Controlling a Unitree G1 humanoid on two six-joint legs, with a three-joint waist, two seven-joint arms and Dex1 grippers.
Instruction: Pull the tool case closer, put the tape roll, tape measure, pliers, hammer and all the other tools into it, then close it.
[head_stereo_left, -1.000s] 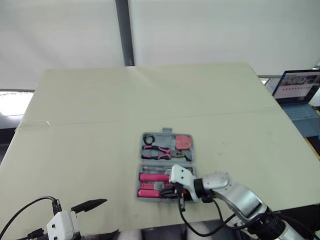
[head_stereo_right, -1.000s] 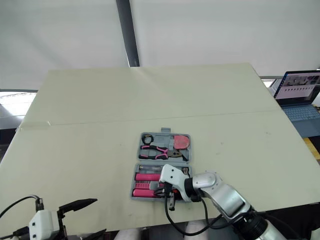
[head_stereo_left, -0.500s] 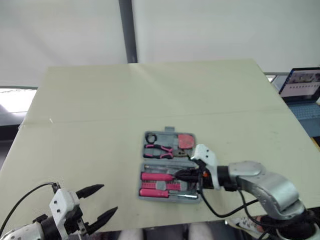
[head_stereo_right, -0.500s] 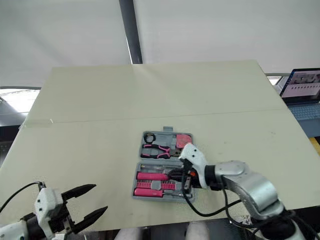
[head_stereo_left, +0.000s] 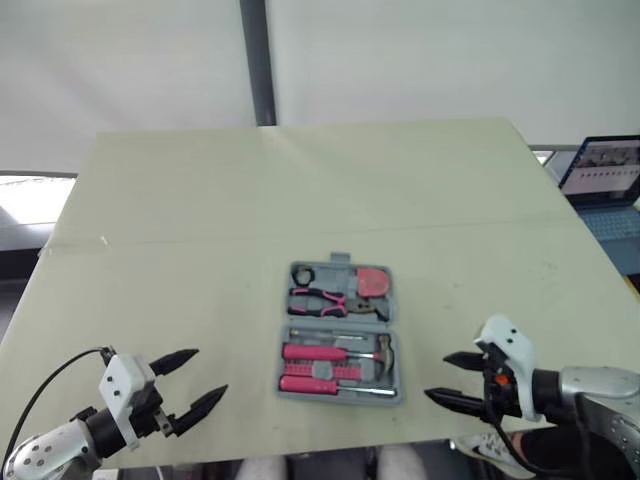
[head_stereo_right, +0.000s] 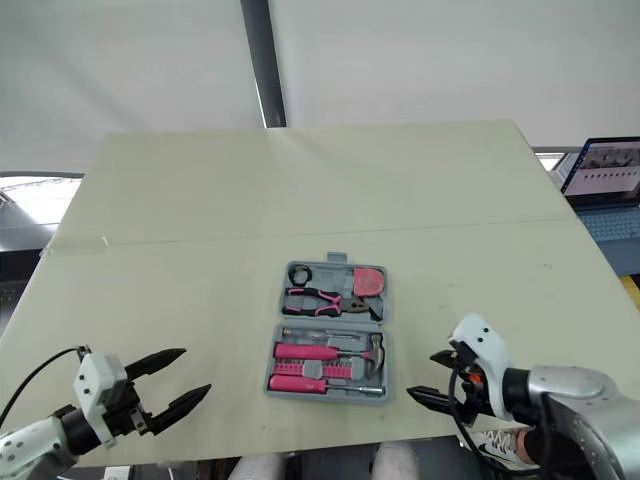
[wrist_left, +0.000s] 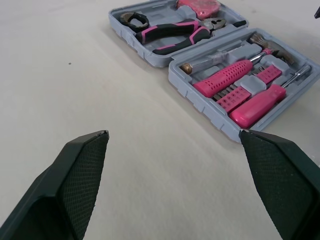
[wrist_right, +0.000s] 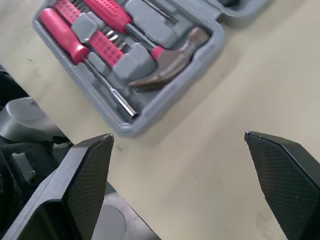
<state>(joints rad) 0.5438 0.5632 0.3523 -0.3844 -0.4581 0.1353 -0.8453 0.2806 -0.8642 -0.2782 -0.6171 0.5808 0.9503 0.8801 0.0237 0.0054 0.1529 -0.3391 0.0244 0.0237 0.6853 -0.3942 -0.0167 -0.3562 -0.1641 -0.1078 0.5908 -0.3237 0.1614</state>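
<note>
Backs right tool off case, jaws spread, leaving hammer seated. Holds left tool spread too, clear for closing.

A broad, pale beige flat surface carries a grey plastic tool case. The case lies open, both halves flat on the surface, one nearer and one farther, with the hinge running across between them. It sits about midway between left and right, close to the near edge. A thin straight seam crosses the surface from side to side, beyond the case and apart from it.
</note>
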